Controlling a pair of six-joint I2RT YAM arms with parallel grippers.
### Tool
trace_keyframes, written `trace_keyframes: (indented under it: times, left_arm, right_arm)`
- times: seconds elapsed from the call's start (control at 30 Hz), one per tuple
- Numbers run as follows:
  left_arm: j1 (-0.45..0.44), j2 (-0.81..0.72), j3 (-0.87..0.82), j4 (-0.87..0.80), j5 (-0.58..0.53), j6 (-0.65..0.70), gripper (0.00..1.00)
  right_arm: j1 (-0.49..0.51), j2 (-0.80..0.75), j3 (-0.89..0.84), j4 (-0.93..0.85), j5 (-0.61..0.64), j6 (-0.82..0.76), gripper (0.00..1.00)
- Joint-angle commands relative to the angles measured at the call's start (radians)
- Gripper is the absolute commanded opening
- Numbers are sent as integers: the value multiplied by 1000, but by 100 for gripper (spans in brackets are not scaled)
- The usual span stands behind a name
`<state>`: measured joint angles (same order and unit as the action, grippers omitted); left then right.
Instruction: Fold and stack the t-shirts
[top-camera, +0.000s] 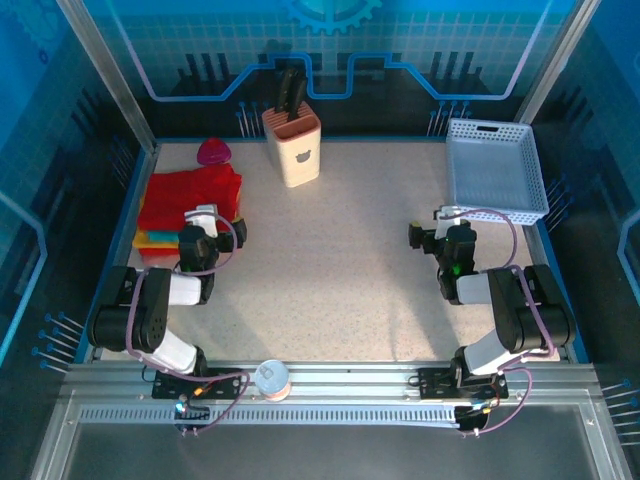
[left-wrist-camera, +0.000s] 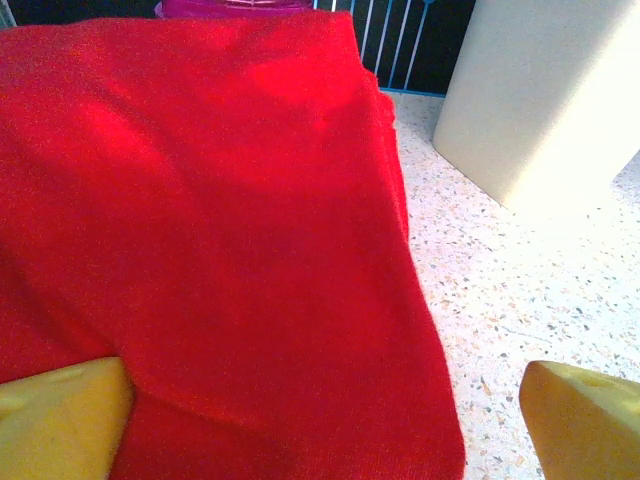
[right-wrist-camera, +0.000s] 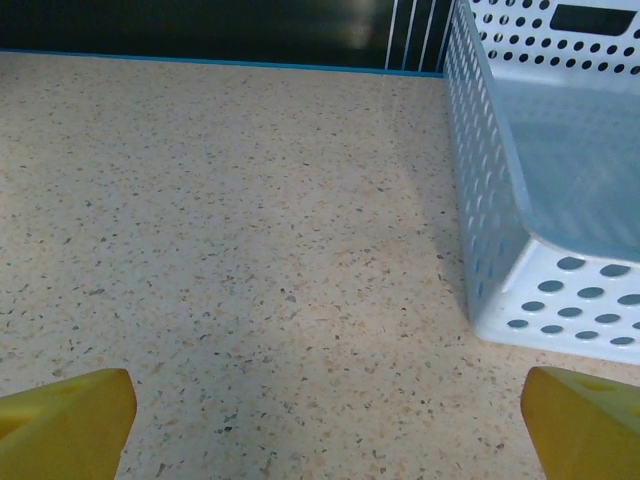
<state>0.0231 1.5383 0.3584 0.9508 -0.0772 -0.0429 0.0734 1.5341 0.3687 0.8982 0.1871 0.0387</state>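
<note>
The red shirt (left-wrist-camera: 200, 250) lies folded on the other shirts (top-camera: 152, 240), left of the block (top-camera: 291, 148). The left gripper (left-wrist-camera: 320, 415) is spread wide over it. The right gripper (right-wrist-camera: 320, 420), right of the block, is spread wide too. A low bump could push the red shirt off.

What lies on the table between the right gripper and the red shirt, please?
Bare speckled table, as the top view shows, from the right gripper to the left gripper, open over the edge of the red shirt.

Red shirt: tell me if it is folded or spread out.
Folded. The red shirt lies as a compact block atop other folded shirts, with layered edges along its side.
</note>
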Motion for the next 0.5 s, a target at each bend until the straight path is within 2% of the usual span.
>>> trace_keyframes:
  times: [0.0,0.23,0.47]
  left_arm:
    - [-9,11,19,-23,16,21,99]
    - [-9,11,19,-23,16,21,99]
    - [-9,12,19,-23,16,22,99]
  right_arm:
    - [17,6,16,20,34,-27,100]
    - [17,5,17,16,33,-26,100]
    - [-14,0,3,31,-19,-4,100]
